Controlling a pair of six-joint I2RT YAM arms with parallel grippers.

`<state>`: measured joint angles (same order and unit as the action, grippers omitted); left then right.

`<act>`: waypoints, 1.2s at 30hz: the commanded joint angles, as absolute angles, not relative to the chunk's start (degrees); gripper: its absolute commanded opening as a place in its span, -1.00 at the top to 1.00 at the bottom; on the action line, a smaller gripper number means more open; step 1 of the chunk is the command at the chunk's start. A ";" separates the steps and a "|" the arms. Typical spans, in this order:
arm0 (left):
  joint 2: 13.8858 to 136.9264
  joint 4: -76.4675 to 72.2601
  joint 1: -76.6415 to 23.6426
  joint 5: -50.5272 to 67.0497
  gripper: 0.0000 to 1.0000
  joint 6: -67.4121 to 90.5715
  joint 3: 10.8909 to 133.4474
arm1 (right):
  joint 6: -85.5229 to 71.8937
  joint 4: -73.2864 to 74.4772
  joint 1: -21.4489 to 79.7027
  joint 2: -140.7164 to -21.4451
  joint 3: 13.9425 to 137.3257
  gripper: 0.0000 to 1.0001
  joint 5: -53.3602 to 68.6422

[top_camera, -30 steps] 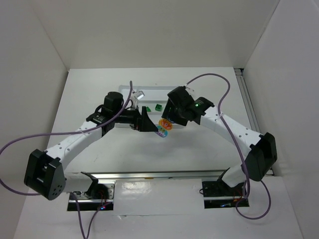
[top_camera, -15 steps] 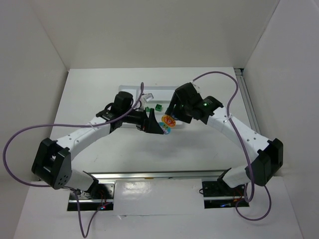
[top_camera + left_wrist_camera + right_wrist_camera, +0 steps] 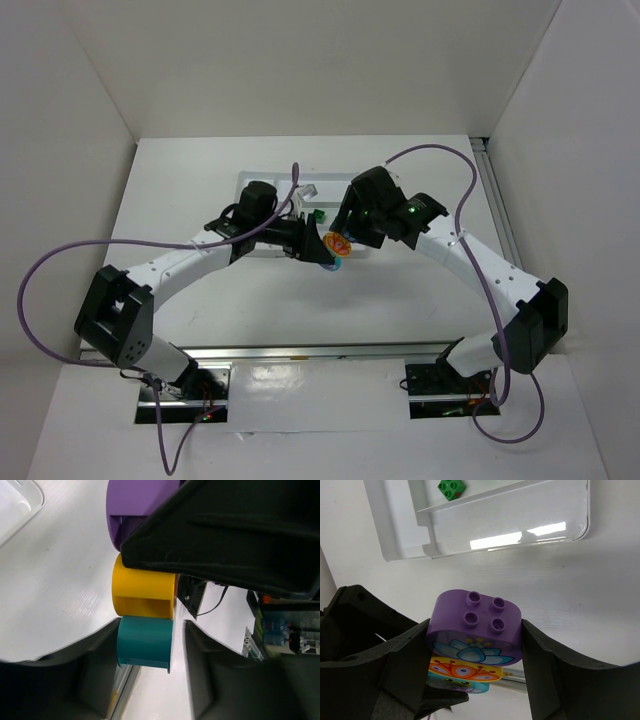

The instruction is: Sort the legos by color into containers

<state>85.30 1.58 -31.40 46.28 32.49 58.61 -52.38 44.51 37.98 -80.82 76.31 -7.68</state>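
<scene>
A stack of three legos hangs over the table in front of the white tray (image 3: 330, 185). The purple lego (image 3: 475, 625) is on top, the orange one (image 3: 465, 671) in the middle and the teal one (image 3: 451, 684) at the bottom. My right gripper (image 3: 475, 645) is shut on the purple lego, a finger on each side. My left gripper (image 3: 150, 655) has closed round the teal lego (image 3: 145, 640): one finger touches it and the other stands a sliver off. A green lego (image 3: 452, 487) lies in a tray compartment.
The tray (image 3: 520, 515), with raised dividers, lies just beyond the stack, and one of its corners (image 3: 15, 500) shows in the left wrist view. Both arms meet at the table's middle (image 3: 335, 248). White walls enclose the table on three sides.
My left arm has reached right to the stack and its jaws have closed from wide open onto the teal lego. My right gripper shifted slightly back and right early on, still holding the stack.
</scene>
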 commanded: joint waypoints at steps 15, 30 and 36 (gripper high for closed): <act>84.55 2.81 -31.46 46.58 1.00 29.54 60.83 | -51.86 42.71 32.96 -76.90 75.06 0.03 -8.53; 81.66 18.15 -27.70 30.12 1.00 25.58 64.06 | -50.19 42.45 30.15 -76.38 74.53 0.05 -8.69; 81.65 27.94 -16.89 16.56 1.00 30.40 69.25 | -48.43 43.59 27.52 -74.71 74.53 0.05 -11.07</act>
<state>83.72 21.69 -21.02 27.03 28.36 65.84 -50.26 43.86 28.93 -77.62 74.54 -8.62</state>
